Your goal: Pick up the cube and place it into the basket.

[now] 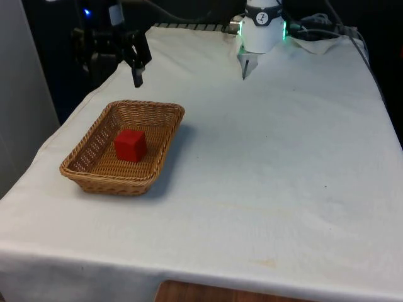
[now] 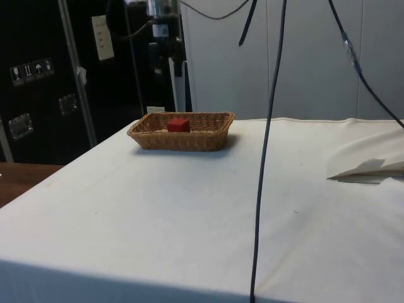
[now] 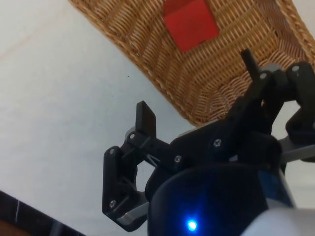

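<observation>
table: white cloth (image 1: pixel 264 189) covers it; near part bare, faint creases.
basket: wicker basket (image 1: pixel 165 114), rectangular, on the front view's left side of the table, abt mid-depth; in the side view (image 2: pixel 214 117) it sits toward the far edge.
cube: red cube (image 1: pixel 130 145) rests on the basket floor, roughly centred, apart from every wall; also seen in side view (image 2: pixel 178 125) and wrist view (image 3: pixel 190 23).
gripper: black 2-finger gripper (image 1: pixel 138 70) hangs in the air beyond the basket's far end, well above the cloth; side view has it (image 2: pixel 169 60) above and behind the basket. Fingers (image 3: pixel 145 120) spread apart, nothing btwn them, no contact w/ cube or wicker.
arm base: white Franka base (image 1: pixel 261 28) at far end of table, to the front view's right of the gripper.
step: judged as post-release; cube is already in the basket, so pick + place look done.
progress: task appears complete, going by how things lie.
next move: prob. only a clear retreat up and away; needs no grasp, just keep the fingers off the basket rim so it isn't nudged.
</observation>
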You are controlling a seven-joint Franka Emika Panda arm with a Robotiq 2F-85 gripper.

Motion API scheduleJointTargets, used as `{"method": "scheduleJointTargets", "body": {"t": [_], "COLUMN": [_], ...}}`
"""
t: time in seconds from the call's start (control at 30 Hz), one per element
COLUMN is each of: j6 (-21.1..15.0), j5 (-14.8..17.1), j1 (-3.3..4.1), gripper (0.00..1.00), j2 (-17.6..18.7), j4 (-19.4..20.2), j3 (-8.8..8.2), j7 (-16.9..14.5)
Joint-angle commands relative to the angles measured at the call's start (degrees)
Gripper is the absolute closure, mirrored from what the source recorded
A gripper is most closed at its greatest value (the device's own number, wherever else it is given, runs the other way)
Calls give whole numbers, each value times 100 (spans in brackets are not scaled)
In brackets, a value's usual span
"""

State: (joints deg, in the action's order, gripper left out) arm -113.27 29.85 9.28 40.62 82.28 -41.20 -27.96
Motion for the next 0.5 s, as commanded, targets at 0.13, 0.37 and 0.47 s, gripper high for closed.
{"method": "scheduleJointTargets", "body": {"t": [0.13,0.37,0.47], "j6": [149,286,327], "j5": [-92,-149,-160], "j1": [46,69,80], "gripper": [0,0,0], "j2": [-178,-327,-372], "j4": [6,-29,-40], "j3": [-86,-132,-143], "j7": [29,29,34]}}
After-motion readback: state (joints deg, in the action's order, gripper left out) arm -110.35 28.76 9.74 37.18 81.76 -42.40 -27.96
